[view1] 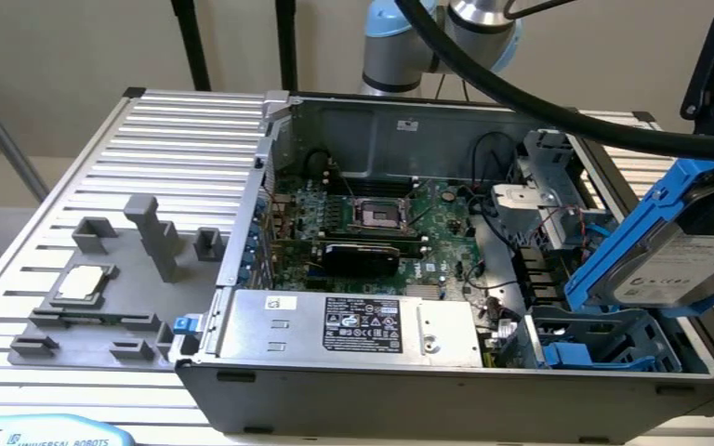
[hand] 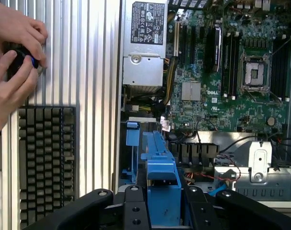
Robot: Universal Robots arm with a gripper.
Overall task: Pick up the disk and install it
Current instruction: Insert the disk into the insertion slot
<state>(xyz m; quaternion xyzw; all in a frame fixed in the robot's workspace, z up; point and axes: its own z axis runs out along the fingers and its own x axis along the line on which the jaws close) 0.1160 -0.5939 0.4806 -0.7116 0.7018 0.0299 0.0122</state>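
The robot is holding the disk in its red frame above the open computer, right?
Not quite. The frame is blue, not red. In the exterior view the gripper holds the disk in its blue frame above the open computer.

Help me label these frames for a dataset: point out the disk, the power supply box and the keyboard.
disk (view1: 694, 263): exterior view, on its silver-grey body.
power supply box (view1: 271, 334): exterior view, on the bare grey metal of its top.
keyboard (hand: 44, 163): wrist view, on the middle rows of keys.
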